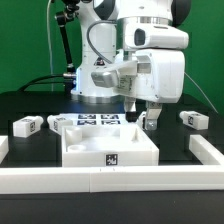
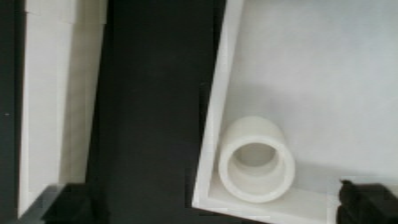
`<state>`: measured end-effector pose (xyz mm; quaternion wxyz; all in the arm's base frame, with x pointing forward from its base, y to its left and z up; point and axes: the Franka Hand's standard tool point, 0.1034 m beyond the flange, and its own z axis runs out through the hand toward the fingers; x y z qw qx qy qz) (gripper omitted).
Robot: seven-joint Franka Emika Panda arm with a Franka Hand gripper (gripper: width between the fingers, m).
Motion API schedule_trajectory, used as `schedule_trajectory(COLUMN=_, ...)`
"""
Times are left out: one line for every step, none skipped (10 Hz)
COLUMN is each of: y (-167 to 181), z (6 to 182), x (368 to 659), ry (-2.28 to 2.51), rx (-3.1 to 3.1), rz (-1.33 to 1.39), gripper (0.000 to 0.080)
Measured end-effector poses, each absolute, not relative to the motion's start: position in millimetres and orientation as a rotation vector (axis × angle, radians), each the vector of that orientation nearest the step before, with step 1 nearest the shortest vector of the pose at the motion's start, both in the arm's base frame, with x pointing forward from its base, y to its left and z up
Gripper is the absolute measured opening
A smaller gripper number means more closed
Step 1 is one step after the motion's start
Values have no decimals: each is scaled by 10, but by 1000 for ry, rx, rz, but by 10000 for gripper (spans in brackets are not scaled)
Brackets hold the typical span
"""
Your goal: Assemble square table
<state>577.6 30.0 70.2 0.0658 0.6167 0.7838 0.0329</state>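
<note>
While the gripper [image 1: 141, 112] hangs wide open with nothing in it, the work of joining parts has, by my reading, not yet begun. Nearest in the exterior view lies the front rail [image 1: 110, 182], and just behind it sits the tabletop [image 1: 108, 145], rim up, with no leg fitted that I can see. Beyond it the loose legs lie on the black table [image 1: 185, 140]: a far-left leg [image 1: 27, 125] and a second leg [image 1: 60, 121] toward the exterior view's left, a third leg [image 1: 150, 122] just beside the tabletop's far corner under the arm, and a fourth leg [image 1: 193, 120] toward the exterior view's right. The marker board [image 1: 100, 120] lies behind the tabletop, with the arm's base farthest back.

From the wrist view, the fingertips [image 2: 365, 195] stand either side of the tabletop's rim wall [image 2: 222, 90], one over the black table, the other over the inside, close to a round socket [image 2: 258, 165]. The wall runs at a slant between them.

The risks follow from that. If the gripper descends off-centre, a finger could land on the rim and shove or tip the tabletop. Closing on a slanted wall could twist the part as it is gripped. The third leg is close enough that a sideways move might knock it away.
</note>
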Motion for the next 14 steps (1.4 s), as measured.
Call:
schedule_trajectory(y=285, z=700, x=5775, ry=2363, rx=1862, rz=98, gripper=650)
schedule_trajectory(y=212, z=695, x=5760, ry=2358, rx=1875, rz=86, gripper=650)
schedule_trajectory(y=149, z=672, x=5686, ry=2347, rx=1886, rz=94, gripper=650)
schedule_trajectory(y=115, z=628, x=5519, ry=2340, rx=1904, rz=97, gripper=650)
schedule_trajectory(y=111, z=579, x=5305, ry=2331, rx=1925, rz=106, gripper=650)
schedule_trajectory(y=105, z=549, x=5169, ry=2340, rx=1936, rz=88, gripper=650)
schedule_trajectory(y=95, z=548, x=5149, ry=2340, rx=1939, rz=86, gripper=650)
schedule_trajectory(y=95, z=547, x=5160, ry=2339, rx=1939, rz=87, gripper=650)
schedule_trajectory(y=96, z=542, x=5155, ry=2340, rx=1939, rz=86, gripper=650)
schedule_trajectory(y=96, z=542, x=5154, ry=2340, rx=1940, rz=86, gripper=650)
schedule_trajectory(y=96, z=540, x=5153, ry=2340, rx=1940, rz=85, gripper=650)
schedule_trajectory(y=98, z=534, x=5134, ry=2335, rx=1949, rz=85, gripper=650)
schedule_trajectory(y=101, z=488, x=4994, ry=2322, rx=1987, rz=73, gripper=650)
schedule_trajectory(y=66, z=444, x=4841, ry=2326, rx=2009, rz=52, gripper=650)
